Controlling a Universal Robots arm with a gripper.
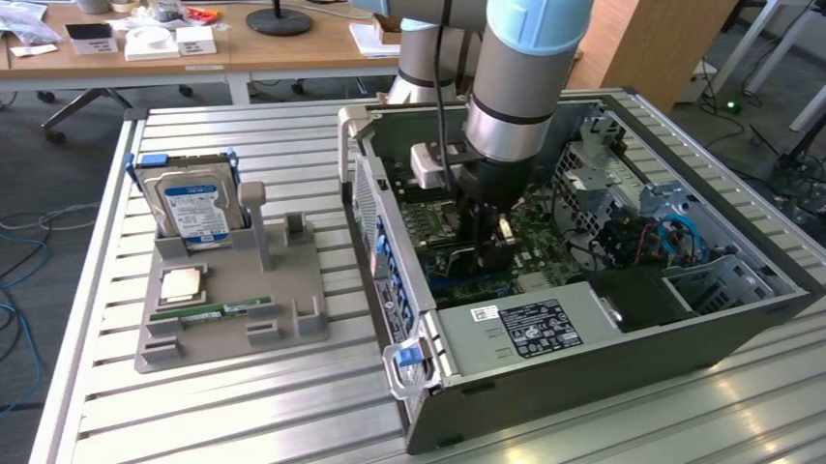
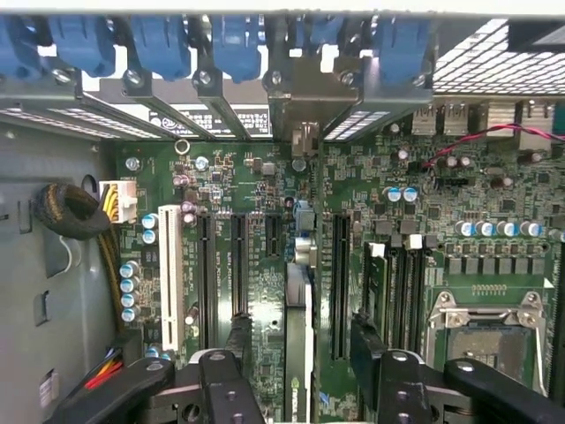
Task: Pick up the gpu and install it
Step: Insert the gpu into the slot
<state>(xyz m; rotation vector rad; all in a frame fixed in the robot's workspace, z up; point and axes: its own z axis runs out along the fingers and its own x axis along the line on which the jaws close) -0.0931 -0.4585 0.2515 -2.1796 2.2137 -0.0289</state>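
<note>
A robot arm reached down into an open computer case lying on a slatted metal table. In the wrist view, the gripper stood with its black fingers spread apart, one on each side of the gpu. The card stood edge-on and upright on the green motherboard, apparently seated in a slot, its bracket end toward the blue clips. Neither finger seemed to touch it.

The arm hangs straight down from above, wrist vertical, its gripper pointing downward; the two black fingers stand spread wide apart, one on each side, gripping nothing
</note>
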